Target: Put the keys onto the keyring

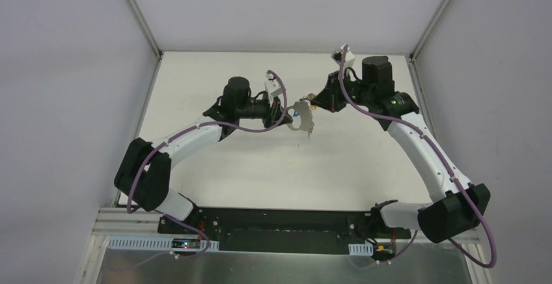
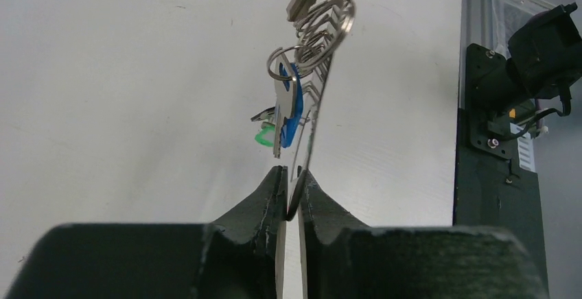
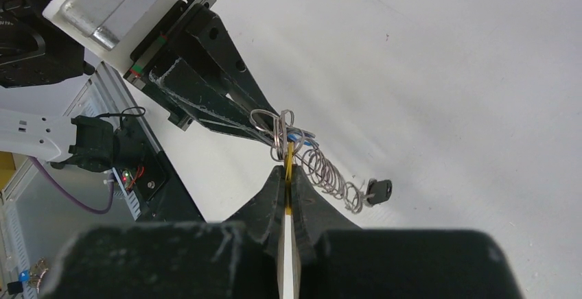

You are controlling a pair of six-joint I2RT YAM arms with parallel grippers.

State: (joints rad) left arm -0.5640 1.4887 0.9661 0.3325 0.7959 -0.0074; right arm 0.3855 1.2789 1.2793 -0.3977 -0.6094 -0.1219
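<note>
**Keyring held in mid-air between both arms: slip and misalignment hazards**

The keyring (image 1: 301, 116) hangs above the table (image 1: 260, 173), near its far half and between the two wrists. A blue key (image 2: 291, 110) and a green key (image 2: 263, 136) dangle from it on small wire rings (image 2: 322, 28). A black key (image 3: 379, 189) hangs at the end of the cluster nearer the table.

Hazards, as judged from this position:
- The keyring is gripped only by its thin edge. A sideways pull from the other arm could make it pivot or slip out and fall to the table.
- The dangling keys and wire rings crowd the point of work. They could snag the incoming key or hide the ring's opening.
- The yellow key (image 3: 289, 158) is tiny and sits deep between the fingers. Little of it projects, so the fingertips could hit the keyring first.

Gripper state:
- The left gripper (image 2: 293, 199) is nearly closed, pinching the lower edge of the keyring.
- The right gripper (image 3: 288, 175) is fully closed on the yellow key, just beside the wire rings. Contact with them cannot be confirmed.
</note>
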